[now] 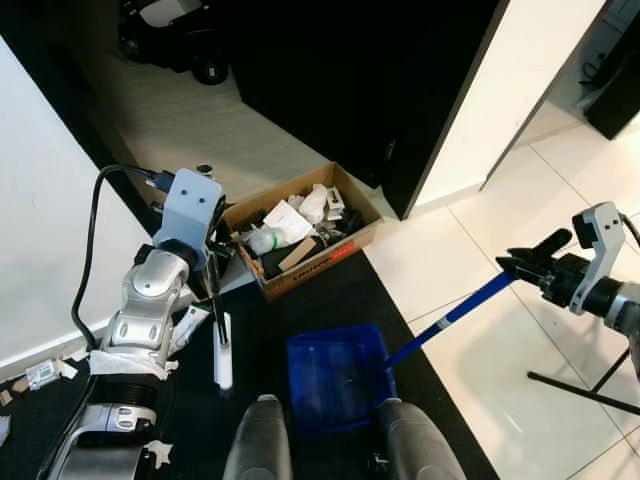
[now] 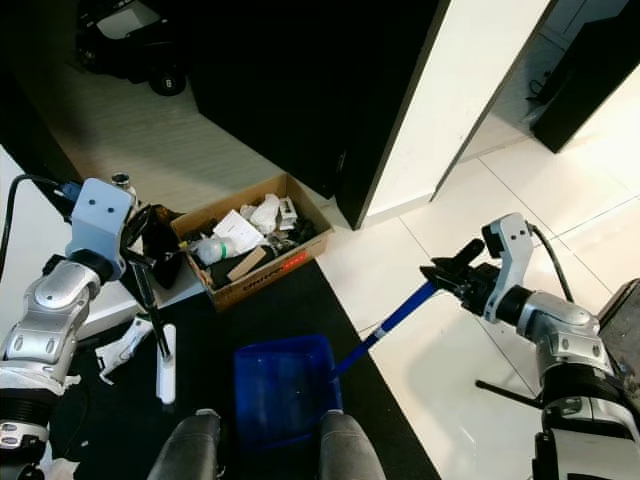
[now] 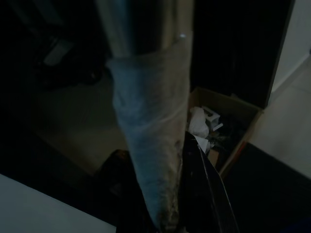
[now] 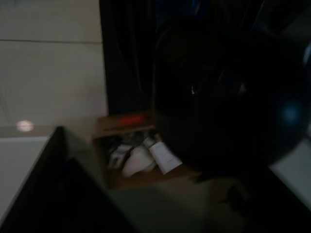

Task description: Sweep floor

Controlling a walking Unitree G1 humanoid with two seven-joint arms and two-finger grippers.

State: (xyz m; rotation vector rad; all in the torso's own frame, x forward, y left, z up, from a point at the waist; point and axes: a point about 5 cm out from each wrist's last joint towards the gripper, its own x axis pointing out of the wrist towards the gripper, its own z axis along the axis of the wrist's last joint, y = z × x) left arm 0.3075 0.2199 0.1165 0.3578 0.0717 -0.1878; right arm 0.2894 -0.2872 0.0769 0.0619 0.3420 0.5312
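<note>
A blue dustpan (image 1: 335, 378) rests on the black mat (image 1: 330, 290) just ahead of my knees. Its long blue handle (image 1: 450, 314) slopes up to the right into my right gripper (image 1: 520, 262), which is shut on the handle's top end over the white tiles. On the left, my left gripper (image 1: 213, 262) is shut on a thin dark brush shaft. The brush's white end (image 1: 223, 360) hangs down to the mat, left of the dustpan. In the left wrist view a pale wrapped handle (image 3: 150, 145) runs along the fingers.
An open cardboard box (image 1: 300, 232) of papers and junk sits beyond the dustpan, against a dark cabinet (image 1: 380, 80). White scraps (image 1: 45, 373) lie by the left wall. A black stand leg (image 1: 580, 390) crosses the tiles at right. A wheeled machine (image 1: 175, 35) stands far back.
</note>
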